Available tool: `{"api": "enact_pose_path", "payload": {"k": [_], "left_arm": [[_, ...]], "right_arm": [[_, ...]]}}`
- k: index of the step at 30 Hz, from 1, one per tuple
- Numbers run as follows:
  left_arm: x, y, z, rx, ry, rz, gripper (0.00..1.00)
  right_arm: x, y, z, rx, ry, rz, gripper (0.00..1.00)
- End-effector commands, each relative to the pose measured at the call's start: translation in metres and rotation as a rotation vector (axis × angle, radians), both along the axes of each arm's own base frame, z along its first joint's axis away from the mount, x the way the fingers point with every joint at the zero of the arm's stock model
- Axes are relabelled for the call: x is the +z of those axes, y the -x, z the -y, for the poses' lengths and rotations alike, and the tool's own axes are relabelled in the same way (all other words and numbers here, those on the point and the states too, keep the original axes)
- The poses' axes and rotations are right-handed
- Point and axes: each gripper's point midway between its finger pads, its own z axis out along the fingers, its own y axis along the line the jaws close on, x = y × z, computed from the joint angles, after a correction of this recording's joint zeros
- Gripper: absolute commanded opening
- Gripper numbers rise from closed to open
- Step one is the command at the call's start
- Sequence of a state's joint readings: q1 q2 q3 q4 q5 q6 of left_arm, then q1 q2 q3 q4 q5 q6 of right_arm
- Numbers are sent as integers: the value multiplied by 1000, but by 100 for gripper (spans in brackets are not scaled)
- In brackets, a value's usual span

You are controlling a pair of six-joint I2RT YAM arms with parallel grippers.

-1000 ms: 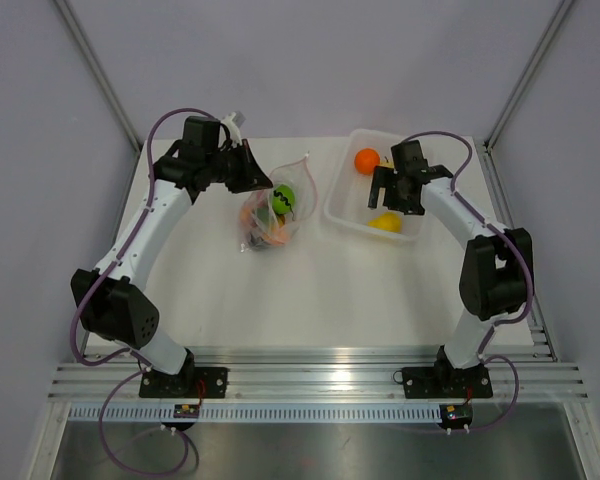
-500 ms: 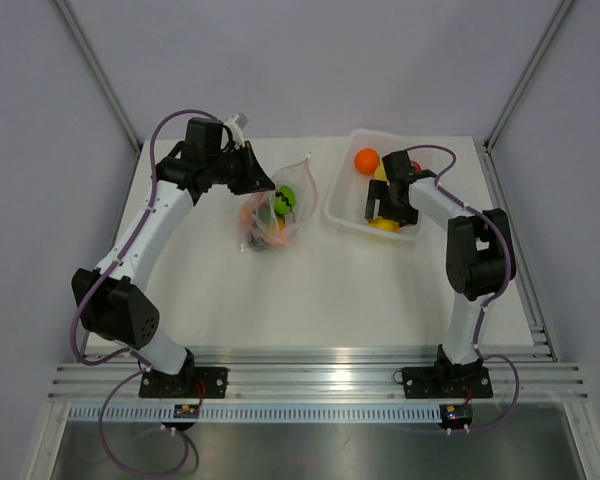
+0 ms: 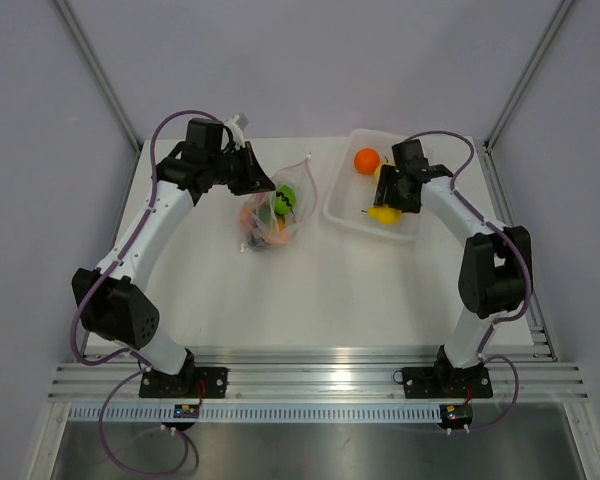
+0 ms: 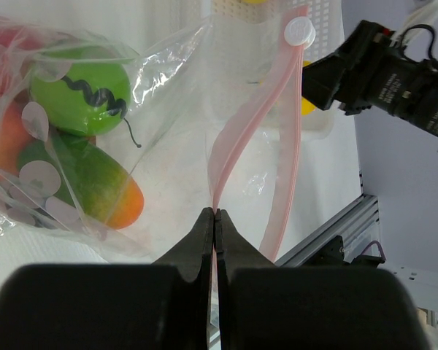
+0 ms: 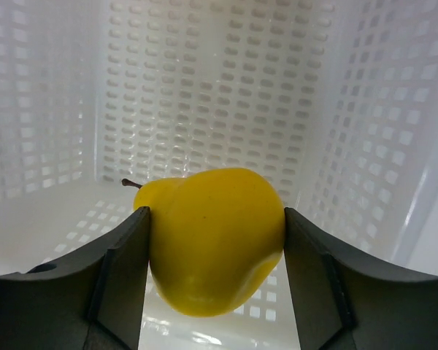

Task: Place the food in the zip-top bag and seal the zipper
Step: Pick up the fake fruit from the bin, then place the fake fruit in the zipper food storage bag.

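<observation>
The right gripper is clamped across the yellow pear, which is held up off the floor of the white tray at far right with its stem pointing left, while the left gripper is pinched tight on the pink zipper of the zip-top bag, whose fruit-filled length runs nearward and left.

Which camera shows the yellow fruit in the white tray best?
The right wrist view: the yellow pear fills it, inside the right claw. The top view shows a small patch beside the arm; the left wrist, a sliver.
</observation>
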State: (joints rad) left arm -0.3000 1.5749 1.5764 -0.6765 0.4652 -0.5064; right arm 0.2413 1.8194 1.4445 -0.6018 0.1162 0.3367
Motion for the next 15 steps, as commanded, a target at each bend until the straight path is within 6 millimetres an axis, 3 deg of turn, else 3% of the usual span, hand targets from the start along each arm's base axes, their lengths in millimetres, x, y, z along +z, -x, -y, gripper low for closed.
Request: {"api": "enact_pose_path", "payload": {"k": [1, 6, 9, 15], "left_arm": [[24, 2, 4, -19, 40, 76, 0], [23, 3, 4, -20, 40, 74, 0], [23, 2, 5, -17, 41, 75, 0], [24, 2, 4, -12, 38, 76, 0]], "right_arm": [[69, -5, 7, -37, -15, 158, 32], [135, 10, -9, 21, -123, 290, 32], [175, 24, -31, 80, -163, 375, 32], [234, 57, -94, 222, -194, 487, 34]]}}
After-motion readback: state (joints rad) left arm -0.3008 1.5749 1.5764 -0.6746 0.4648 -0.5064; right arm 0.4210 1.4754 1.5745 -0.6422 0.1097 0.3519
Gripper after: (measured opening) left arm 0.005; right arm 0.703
